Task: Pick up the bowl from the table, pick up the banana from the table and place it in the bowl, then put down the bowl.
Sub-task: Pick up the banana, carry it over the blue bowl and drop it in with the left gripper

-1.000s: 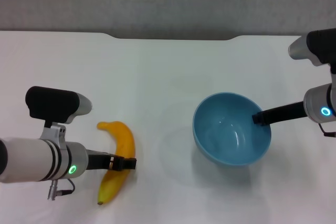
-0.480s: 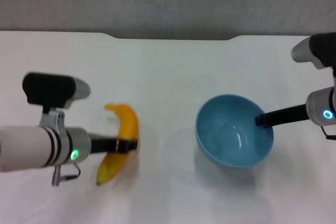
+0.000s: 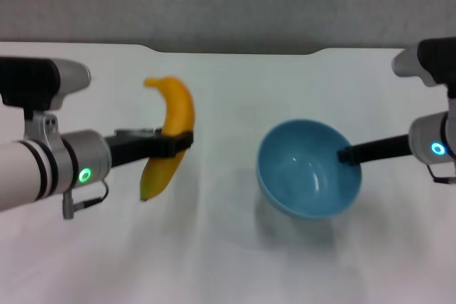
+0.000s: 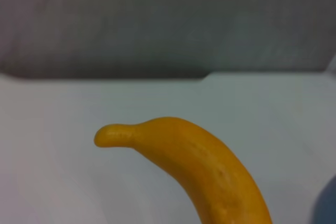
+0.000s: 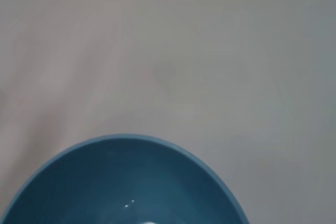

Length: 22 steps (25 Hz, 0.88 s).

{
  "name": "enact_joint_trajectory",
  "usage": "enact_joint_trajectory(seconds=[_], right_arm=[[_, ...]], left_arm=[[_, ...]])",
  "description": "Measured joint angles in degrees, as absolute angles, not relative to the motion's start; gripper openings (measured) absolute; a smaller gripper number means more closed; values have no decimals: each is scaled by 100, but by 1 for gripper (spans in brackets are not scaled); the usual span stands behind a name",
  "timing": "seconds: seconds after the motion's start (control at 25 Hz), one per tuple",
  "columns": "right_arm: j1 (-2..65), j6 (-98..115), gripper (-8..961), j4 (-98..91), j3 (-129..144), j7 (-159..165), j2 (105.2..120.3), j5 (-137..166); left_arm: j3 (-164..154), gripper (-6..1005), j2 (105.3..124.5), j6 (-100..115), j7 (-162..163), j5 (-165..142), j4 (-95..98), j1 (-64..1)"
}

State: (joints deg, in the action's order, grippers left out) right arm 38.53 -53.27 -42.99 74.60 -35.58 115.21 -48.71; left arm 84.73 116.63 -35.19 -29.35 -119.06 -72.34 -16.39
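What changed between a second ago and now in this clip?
The left gripper, shut on the banana, has lifted it off the table and carried it up and slightly toward the bowl. The bowl, gripped at its rim by the right gripper, shifted only slightly and is still empty.

A plain grey wall fills the back of the scene. In front of it runs the far edge of a white table, with a shallow notch cut into its middle. Soft, even light falls on the tabletop, leaving faint blurred shadows.
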Motion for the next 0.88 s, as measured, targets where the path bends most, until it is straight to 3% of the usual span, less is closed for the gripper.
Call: enact_joint_trajectory(seconds=[0.88], right_arm=[[4610,-4718,22,-3396,8588,-3517,11566,-6426]], left_arm=[[8069,498,11696,-3188,-5919,-8975,-7239,-1700]])
